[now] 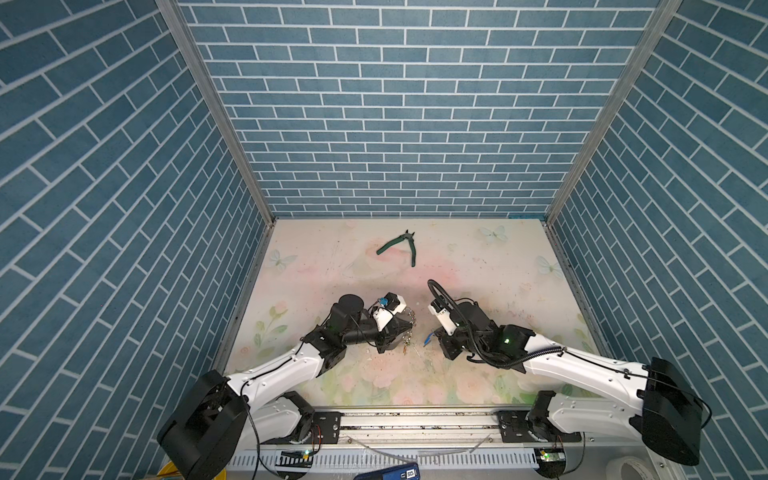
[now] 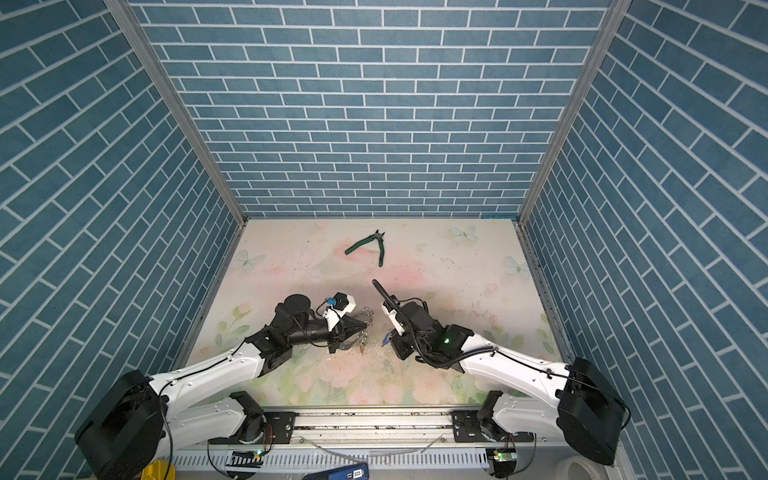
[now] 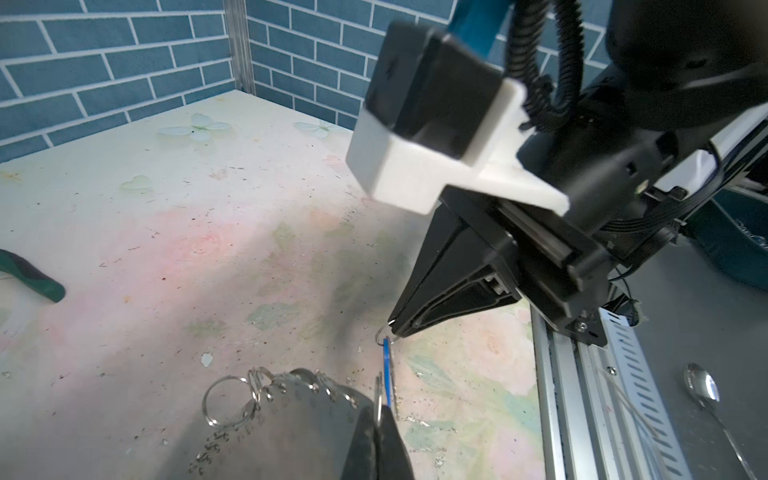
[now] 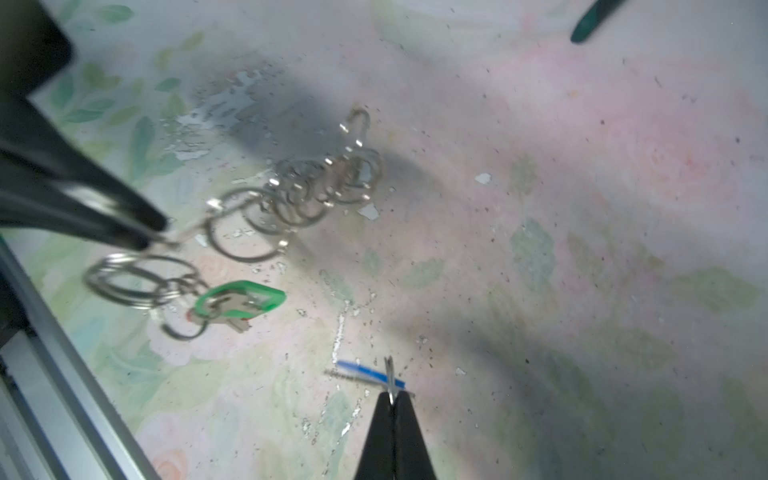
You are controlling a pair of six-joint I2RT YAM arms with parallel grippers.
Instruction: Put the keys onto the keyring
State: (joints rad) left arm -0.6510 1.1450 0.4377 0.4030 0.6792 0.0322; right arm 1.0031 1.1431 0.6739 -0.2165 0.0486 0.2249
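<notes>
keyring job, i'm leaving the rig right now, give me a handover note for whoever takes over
left claw: shut on the keyring, pinching its rim.
right claw: shut on the small ring of the keys, blue tag dangling, apart from the keyring.
done: both lifted; green-tagged key already hangs on the keyring.
left: bring the keys across, thread their ring onto a keyring ring, release.

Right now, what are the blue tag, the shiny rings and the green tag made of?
The blue tag looks like plastic: one flat bright colour, though only its thin edge shows. The shiny rings look like polished metal, maybe steel: silvery with bright glints. The green tag looks like smooth plastic, with a light sheen; the key on it looks like duller silvery metal.
</notes>
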